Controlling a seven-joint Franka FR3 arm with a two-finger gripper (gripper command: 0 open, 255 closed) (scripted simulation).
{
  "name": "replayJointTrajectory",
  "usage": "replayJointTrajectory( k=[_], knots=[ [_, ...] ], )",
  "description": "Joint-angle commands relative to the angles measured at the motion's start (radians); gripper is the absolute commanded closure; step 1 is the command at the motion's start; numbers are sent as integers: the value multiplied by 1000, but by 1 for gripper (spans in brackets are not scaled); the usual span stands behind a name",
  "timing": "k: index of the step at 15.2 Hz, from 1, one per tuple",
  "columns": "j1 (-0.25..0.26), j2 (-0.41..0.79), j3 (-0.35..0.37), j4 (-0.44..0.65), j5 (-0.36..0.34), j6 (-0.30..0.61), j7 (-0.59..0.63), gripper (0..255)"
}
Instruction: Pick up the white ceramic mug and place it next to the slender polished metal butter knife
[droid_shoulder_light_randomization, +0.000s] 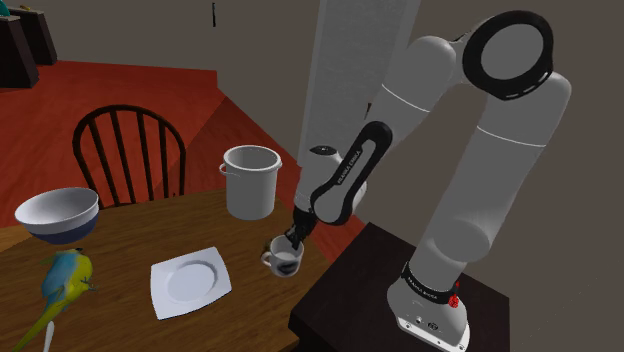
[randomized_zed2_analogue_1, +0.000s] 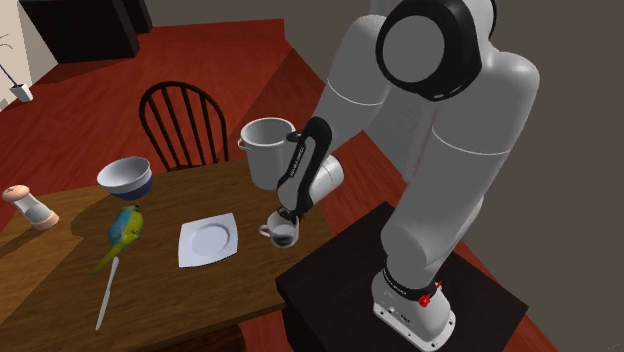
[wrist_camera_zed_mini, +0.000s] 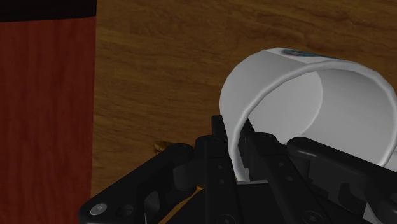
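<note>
We grip the white mug (droid_shoulder_light_randomization: 285, 264) by its rim in the gripper (droid_shoulder_light_randomization: 291, 243), just below the shoulder view's centre, and the carry to the butter knife (randomized_zed2_analogue_1: 107, 292), lower left in the second exterior view, lies ahead.

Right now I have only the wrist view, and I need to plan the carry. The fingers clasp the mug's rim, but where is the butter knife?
Observer: The butter knife lies flat on the table, well toward the second exterior view's left of the mug.
Operator: Is anything between them?
Observer: A square white plate lies right beside the mug on the knife's side.
Operator: Anything else along that path?
Observer: A blue and yellow parrot figure lies past the plate, just above the knife's upper end in that view.
Operator: And behind the mug?
Observer: A tall white pot stands close behind it, near the table's far edge.
</note>
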Motion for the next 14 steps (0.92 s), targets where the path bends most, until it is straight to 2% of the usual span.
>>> replayJointTrajectory(
  k=[1, 14],
  knots=[
    [0, -38, 4, -3, 17, -36, -11, 255],
    [15, -287, -6, 5, 56, -292, -33, 255]
  ],
)
